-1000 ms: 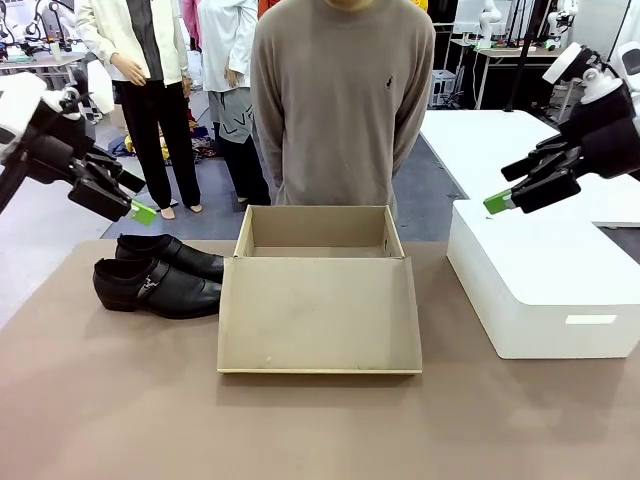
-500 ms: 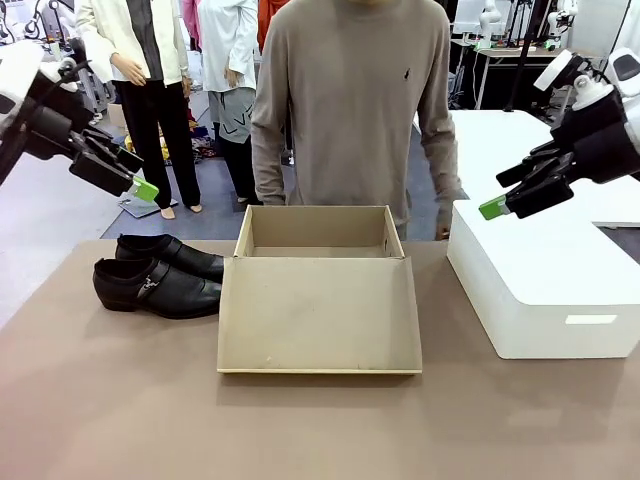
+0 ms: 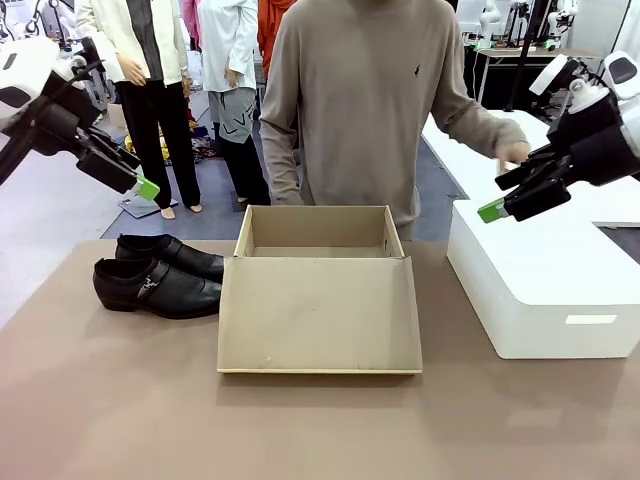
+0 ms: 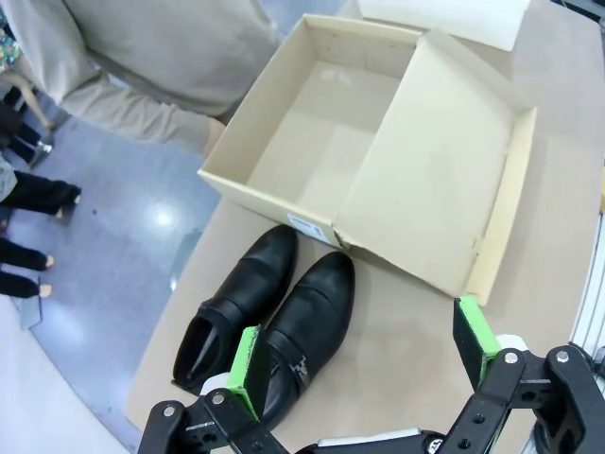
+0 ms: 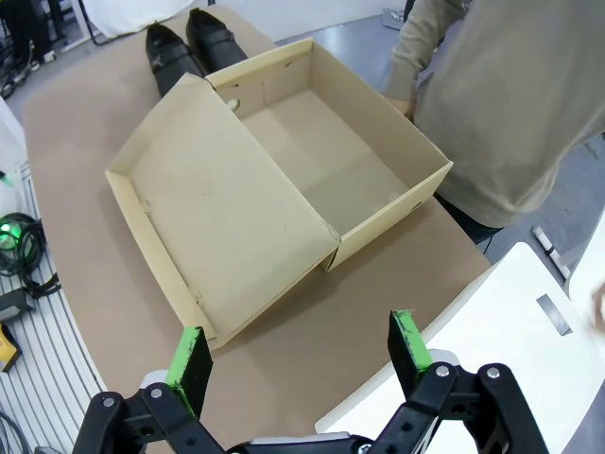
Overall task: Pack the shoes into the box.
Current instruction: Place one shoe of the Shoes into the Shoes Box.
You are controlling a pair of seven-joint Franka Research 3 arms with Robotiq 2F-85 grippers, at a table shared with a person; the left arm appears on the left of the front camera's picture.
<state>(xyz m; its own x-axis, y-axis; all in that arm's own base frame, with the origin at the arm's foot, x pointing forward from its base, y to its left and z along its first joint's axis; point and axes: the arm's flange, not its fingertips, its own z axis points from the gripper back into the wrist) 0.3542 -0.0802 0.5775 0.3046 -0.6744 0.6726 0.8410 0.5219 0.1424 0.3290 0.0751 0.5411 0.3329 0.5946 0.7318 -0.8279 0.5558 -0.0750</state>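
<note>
Since a second earlier, your left gripper [image 3: 140, 186] had risen slightly and the person's hand [image 3: 513, 153] had come near your right gripper [image 3: 495, 208]. Both stood wide open, holding nothing. The shoes [image 3: 160, 275] lay below the left gripper, beside the empty box [image 3: 318, 232]; I think you needed to lower it straight, jaws across one shoe.

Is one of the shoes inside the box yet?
No, the cardboard shoebox is empty, and both black dress shoes sit side by side on the table next to it.

No legible txt or nos.
</note>
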